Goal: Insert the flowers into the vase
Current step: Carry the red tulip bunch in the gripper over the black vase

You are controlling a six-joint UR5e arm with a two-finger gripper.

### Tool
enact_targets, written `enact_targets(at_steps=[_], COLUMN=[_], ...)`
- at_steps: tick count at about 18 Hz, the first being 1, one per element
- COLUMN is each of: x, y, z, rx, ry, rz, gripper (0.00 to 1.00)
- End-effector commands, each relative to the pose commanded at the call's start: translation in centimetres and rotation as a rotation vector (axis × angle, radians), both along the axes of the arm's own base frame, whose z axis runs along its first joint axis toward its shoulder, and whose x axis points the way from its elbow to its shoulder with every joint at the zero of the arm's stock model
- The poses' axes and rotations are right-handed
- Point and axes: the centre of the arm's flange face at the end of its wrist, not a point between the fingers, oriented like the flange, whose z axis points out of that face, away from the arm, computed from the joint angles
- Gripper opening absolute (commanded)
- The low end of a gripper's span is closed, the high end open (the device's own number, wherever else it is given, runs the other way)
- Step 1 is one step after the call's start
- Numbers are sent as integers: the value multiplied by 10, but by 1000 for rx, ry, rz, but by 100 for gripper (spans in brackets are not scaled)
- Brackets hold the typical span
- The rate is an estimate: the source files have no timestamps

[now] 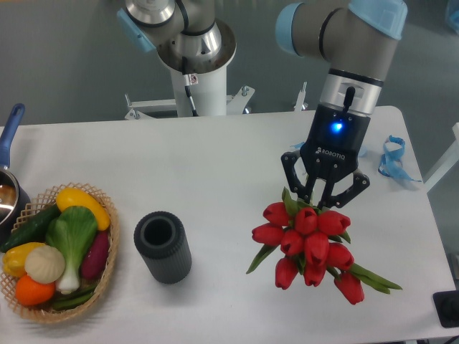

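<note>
The flowers (308, 244), a bunch of red tulips with green leaves, are at the right of the white table, blooms toward the camera. My gripper (320, 202) is directly above and behind them, its fingers closed around the stems at the top of the bunch. Whether the bunch rests on the table or is lifted I cannot tell. The vase (163, 246), a dark grey ribbed cylinder with a thick rim, stands upright left of centre, well apart from the flowers and empty.
A wicker basket (102, 281) of plastic vegetables stands at the front left. A blue-handled pot (10, 188) is at the left edge. A blue ribbon (394, 159) lies at the right back. The robot base (195, 57) is behind the table.
</note>
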Motion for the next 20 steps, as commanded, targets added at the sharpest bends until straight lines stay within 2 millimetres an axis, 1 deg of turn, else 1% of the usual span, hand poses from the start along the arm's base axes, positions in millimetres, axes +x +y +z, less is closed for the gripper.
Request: enact_targets(at_steps=[1, 2, 5, 9, 12, 13, 15, 16, 17, 20], x=[0, 3, 3, 3, 6, 9, 24, 29, 34, 47], y=[0, 0, 5, 6, 8, 10, 24, 27, 31, 38], z=[0, -4, 5, 6, 7, 9, 13, 15, 16, 28], rx=[0, -5, 5, 5, 6, 8, 33, 57, 87, 205], ry=[0, -5, 10, 11, 13, 14, 7, -5, -20, -40], rz=[0, -4, -9, -11, -15, -21, -63, -82, -110, -188], gripper=[14, 14, 14, 15, 15, 15, 15, 16, 18, 18])
